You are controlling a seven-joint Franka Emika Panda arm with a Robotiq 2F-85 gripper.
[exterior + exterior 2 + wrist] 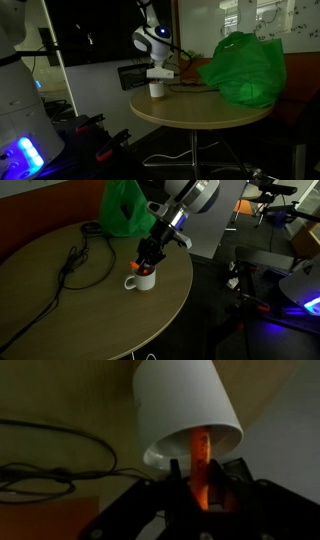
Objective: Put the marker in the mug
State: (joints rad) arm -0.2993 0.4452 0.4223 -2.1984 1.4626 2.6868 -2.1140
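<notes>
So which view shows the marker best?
The wrist view: the marker stands central, bright orange, in the gripper, tip at the mouth of the mug. In an exterior view it is an orange speck at the rim; in an exterior view the mug shows, with the marker at its mouth.

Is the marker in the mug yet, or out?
Partly in. The wrist view shows the marker, between the opening fingers of the claw, with its tip inside the mouth of the mug; being released.

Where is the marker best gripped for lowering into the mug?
At its upper end: the marker is thin and leans at a slant, partly in the mug mouth, so the end effector pinching across the shaft leaves the lower tip free.
</notes>
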